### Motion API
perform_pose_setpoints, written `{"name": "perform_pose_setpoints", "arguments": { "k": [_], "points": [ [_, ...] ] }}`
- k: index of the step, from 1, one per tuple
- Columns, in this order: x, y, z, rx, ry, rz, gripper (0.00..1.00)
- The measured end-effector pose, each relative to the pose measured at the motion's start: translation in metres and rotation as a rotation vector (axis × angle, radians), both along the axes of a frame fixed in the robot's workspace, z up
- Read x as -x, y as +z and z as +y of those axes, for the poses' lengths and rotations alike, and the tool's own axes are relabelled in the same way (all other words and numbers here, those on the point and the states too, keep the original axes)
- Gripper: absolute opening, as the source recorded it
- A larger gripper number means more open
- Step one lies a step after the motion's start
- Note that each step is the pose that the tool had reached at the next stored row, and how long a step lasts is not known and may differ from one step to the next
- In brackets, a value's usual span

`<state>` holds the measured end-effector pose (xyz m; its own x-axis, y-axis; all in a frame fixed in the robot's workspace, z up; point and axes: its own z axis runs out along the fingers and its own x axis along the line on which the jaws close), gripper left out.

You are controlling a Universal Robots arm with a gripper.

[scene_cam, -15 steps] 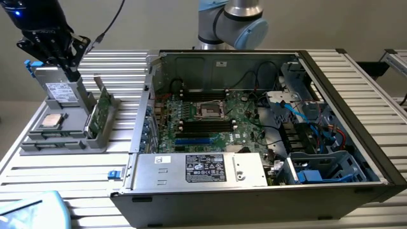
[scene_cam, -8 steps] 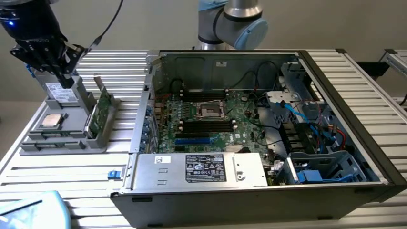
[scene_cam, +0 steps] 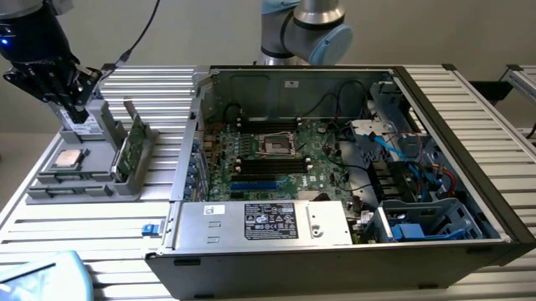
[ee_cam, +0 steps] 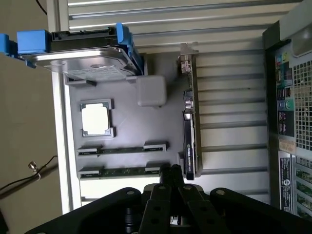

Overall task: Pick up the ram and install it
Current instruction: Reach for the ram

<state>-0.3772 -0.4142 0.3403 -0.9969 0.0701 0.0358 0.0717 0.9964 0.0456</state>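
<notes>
1. A black robot gripper hangs over a grey plastic parts tray at the exterior view's left. Its fingers are pressed together and hold nothing.
2. The ram, a slim green circuit-board stick, lies flat at the tray's near end. In the wrist view, one end of it is just beside the fingertips.
3. A second matching green stick lies just beyond it.
4. An open black computer case sits to the right.

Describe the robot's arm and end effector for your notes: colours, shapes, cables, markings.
The arm is built of silver-grey tubular segments with rounded joints capped in pale blue. The end effector is matte black, with slim fingers on hinged link bars. A small blue light glows on its body, and a black cable runs alongside it.
</notes>
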Motion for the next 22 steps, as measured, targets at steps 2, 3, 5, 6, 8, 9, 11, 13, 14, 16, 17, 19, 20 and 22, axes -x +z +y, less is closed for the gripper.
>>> {"name": "perform_pose_setpoints", "arguments": {
  "k": [2,3,5,6,8,9,11,13,14,16,17,19,20,22],
  "points": [
    [0.005,-0.0027,-0.0015,0.0000,0.000,0.0030,0.11],
    [0.007,-0.0040,-0.0022,0.0000,0.000,0.0045,0.11],
    [0.011,-0.0065,-0.0036,0.0001,0.000,0.0075,0.11],
    [0.014,-0.0078,-0.0043,0.0001,0.000,0.0092,0.11],
    [0.018,-0.0104,-0.0058,0.0000,0.000,0.0125,0.11],
    [0.020,-0.0116,-0.0066,0.0000,0.000,0.0143,0.11],
    [0.024,-0.0140,-0.0080,0.0001,0.000,0.0182,0.11],
    [0.027,-0.0162,-0.0095,0.0001,0.001,0.0221,0.11],
    [0.029,-0.0173,-0.0103,0.0001,0.001,0.0240,0.11],
    [0.032,-0.0195,-0.0118,0.0000,0.001,0.0275,0.11],
    [0.033,-0.0205,-0.0127,0.0000,0.001,0.0292,0.11],
    [0.036,-0.0218,-0.0159,0.0001,0.002,0.0311,0.11],
    [0.037,-0.0222,-0.0180,0.0001,0.002,0.0316,0.11],
    [0.039,-0.0232,-0.0225,0.0001,0.003,0.0321,0.11]
  ]
}}
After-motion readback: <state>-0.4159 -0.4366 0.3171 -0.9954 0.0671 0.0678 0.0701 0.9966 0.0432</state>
